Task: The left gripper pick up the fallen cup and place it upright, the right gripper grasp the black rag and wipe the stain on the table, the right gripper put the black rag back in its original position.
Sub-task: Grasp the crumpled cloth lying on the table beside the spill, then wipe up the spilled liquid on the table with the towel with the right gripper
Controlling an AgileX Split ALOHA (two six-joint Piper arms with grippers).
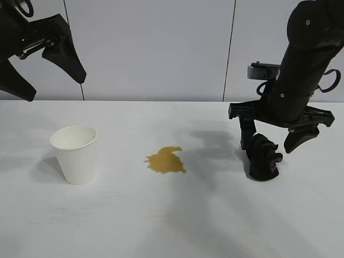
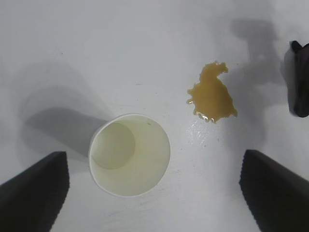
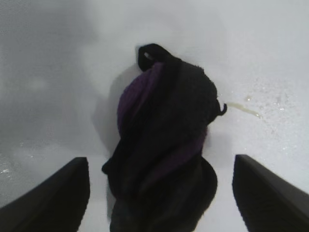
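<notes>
At far left, hanging high above the table (image 1: 172, 226): the left gripper (image 1: 54, 80), fingers spread wide apart and holding nothing. Standing upright below it and slightly to the right: the cup (image 1: 75, 154), mouth up, resting on the white surface, well clear of both fingers. In the left wrist view, looking straight down into the cup (image 2: 129, 154), with the two dark fingertips (image 2: 34, 191) showing at either side of it and not touching it.

Lying near the middle of the table: the stain (image 1: 165, 160), yellowish-brown with ragged edges, between the cup and the rag, apart from both. Showing also in the left wrist view as a wet blotch (image 2: 211, 95) beside the cup.

At right, reaching down low over the table: the right gripper (image 1: 273, 138), fingers spread apart, one on each side of the black rag (image 1: 263, 157). Sitting bunched on the table just beneath and between those fingers: the rag, its top close to the claw, but not being squeezed. In the right wrist view, filling the centre: the rag (image 3: 164, 140) with purple folds, a clear gap on each side between it and the fingers (image 3: 48, 193).
</notes>
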